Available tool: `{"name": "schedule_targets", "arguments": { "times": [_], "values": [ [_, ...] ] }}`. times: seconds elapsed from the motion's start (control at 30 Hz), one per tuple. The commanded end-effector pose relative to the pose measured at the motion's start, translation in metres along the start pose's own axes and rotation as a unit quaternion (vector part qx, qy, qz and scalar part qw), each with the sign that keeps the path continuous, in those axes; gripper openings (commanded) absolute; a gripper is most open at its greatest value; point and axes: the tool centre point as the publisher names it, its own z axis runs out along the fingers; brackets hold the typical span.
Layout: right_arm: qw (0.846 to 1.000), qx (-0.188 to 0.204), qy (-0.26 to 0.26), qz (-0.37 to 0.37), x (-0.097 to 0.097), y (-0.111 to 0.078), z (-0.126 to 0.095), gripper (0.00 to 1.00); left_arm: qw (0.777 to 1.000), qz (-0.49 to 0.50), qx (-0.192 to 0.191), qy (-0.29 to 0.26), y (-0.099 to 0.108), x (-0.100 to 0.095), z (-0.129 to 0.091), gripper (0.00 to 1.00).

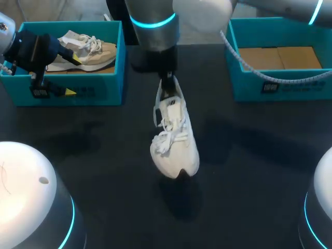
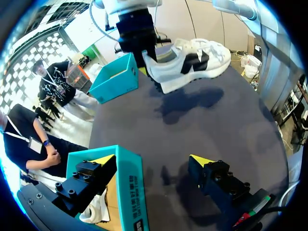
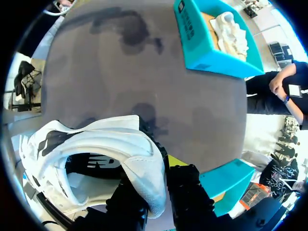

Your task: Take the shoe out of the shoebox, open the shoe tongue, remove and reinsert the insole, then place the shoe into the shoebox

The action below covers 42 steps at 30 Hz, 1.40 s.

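Observation:
A white shoe (image 1: pixel 174 140) with a black logo hangs roughly level over the middle of the dark table. My right gripper (image 1: pixel 167 83) is shut on its heel collar. In the right wrist view the collar sits pinched in the right gripper (image 3: pixel 159 169), and the shoe (image 3: pixel 96 144) opens toward the camera. The left wrist view shows the shoe (image 2: pixel 192 60) well ahead, clear of the table. My left gripper (image 1: pixel 72 75) stands open at the left teal shoebox (image 1: pixel 78 96), above its front wall (image 2: pixel 130 183); nothing is held in the left gripper (image 2: pixel 153 161).
A beige shoe (image 1: pixel 88 52) lies in the left shoebox. A second teal shoebox (image 1: pixel 249 83) at the back right holds only a cardboard liner (image 1: pixel 280 57). My arms' white bases (image 1: pixel 26 192) fill the near corners.

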Motion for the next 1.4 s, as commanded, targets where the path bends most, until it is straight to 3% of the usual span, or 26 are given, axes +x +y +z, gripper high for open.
{"name": "schedule_targets", "arguments": {
  "times": [0.03, 0.27, 1.17, 1.4],
  "values": [
    [1.0, 0.006, -0.002, -0.005, -0.006, -0.008, -0.038, 0.0, 1.0, 0.0, -0.001, 0.0, 0.0, 0.001, -0.001, 1.0],
    [1.0, 0.013, -0.01, -0.005, -0.012, -0.014, -0.056, 0.0, 1.0, 0.0, -0.001, 0.0, 0.0, 0.001, -0.001, 1.0],
    [1.0, 0.013, -0.01, -0.005, -0.012, -0.014, -0.056, 0.0, 1.0, 0.0, -0.001, 0.0, 0.0, 0.001, -0.001, 1.0],
    [1.0, 0.007, -0.019, -0.016, -0.033, -0.053, -0.048, 0.0, 1.0, 0.0, -0.001, 0.0, 0.0, 0.001, -0.001, 1.0]
  ]
}}
